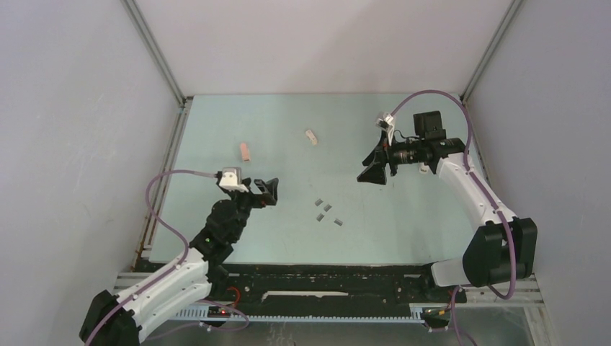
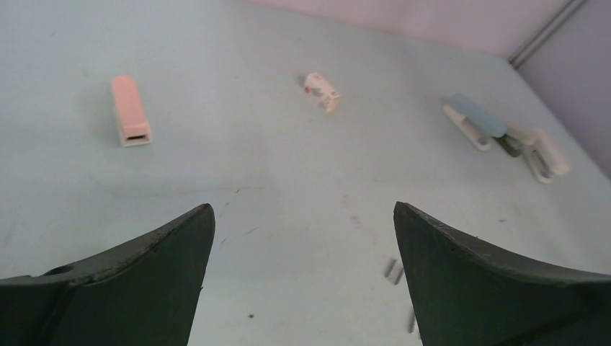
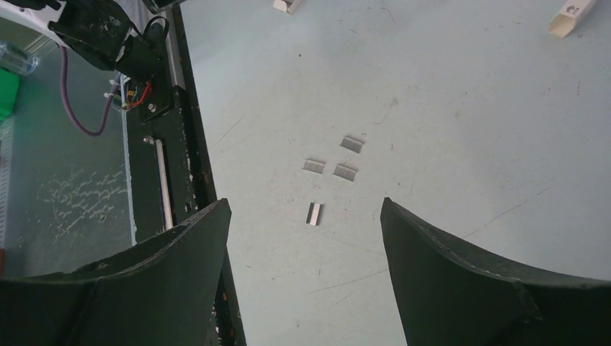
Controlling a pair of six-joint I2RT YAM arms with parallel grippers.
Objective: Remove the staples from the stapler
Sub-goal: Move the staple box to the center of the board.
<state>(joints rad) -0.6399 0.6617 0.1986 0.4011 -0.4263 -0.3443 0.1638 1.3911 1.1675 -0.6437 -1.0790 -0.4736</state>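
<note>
Four tiny grey metal staples (image 1: pixel 327 207) (image 3: pixel 346 171) lie loose and flat on the pale green desk (image 1: pixel 403 231), between the two arms. They are grouped close together without touching one another. Well apart from them, toward the far side, rest a small pink plastic stapler (image 1: pixel 246 151) (image 2: pixel 130 110) and a small white stapler (image 1: pixel 310 137) (image 2: pixel 321 91). The left end effector (image 1: pixel 268 191) (image 2: pixel 302 209) hangs above the desk to the left of the staples, its dark fingers spread wide, holding and touching nothing. The right end effector (image 1: pixel 375 171) (image 3: pixel 304 202) hangs off the desk to the staples' right, fingers also parted wide around empty air, with the staples showing on the desk below the gap.
</note>
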